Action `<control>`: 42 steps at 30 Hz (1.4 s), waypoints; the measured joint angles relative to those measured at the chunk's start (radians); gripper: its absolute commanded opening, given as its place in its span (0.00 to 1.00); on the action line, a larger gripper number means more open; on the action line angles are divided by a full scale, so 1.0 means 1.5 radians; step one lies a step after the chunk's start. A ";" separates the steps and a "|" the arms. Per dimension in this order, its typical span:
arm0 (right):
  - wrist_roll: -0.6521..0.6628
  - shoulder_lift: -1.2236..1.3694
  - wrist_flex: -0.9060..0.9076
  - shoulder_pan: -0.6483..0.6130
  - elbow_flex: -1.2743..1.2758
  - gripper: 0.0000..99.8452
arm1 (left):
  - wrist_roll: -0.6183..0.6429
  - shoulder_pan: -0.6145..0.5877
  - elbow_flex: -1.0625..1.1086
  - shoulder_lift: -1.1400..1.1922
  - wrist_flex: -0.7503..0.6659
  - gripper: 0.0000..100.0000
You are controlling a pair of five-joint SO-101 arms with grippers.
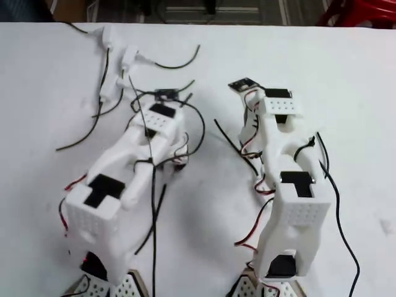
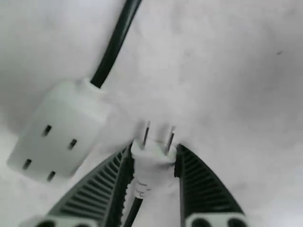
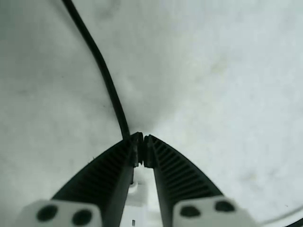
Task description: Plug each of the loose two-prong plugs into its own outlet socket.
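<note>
Item: white two-prong plug (image 2: pixel 152 158), held by its body in the left end effector (image 2: pixel 154 153), which is closed on it. Both prongs stick out bare past the fingertips, a hold I judge chosen to keep them free for insertion.

Item: white outlet socket (image 2: pixel 57 135), lying just beside the plug on the desk (image 1: pixel 346 93) with its slotted face exposed and its dark lead (image 2: pixel 113 42) running away. The prongs point past it, apart and not lined up with any slot.

Item: right end effector (image 3: pixel 141 142), closed on nothing, with a black cord (image 3: pixel 102 66) lying beneath its left finger. A white body sits beneath its fingers, identity unclear.

Item: white corded fittings (image 1: pixel 130 59), toward 11 o'clock on the desk.

Markings: a faint mark on the plug body, unreadable.
</note>
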 measured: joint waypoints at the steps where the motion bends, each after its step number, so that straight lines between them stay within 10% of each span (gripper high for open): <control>1: 0.000 0.000 0.000 0.000 0.000 0.02 | 0.000 0.000 -0.016 0.012 0.014 0.02; 42: -0.001 0.000 -0.037 0.068 0.000 0.02 | 0.000 0.170 0.005 -0.352 0.026 0.02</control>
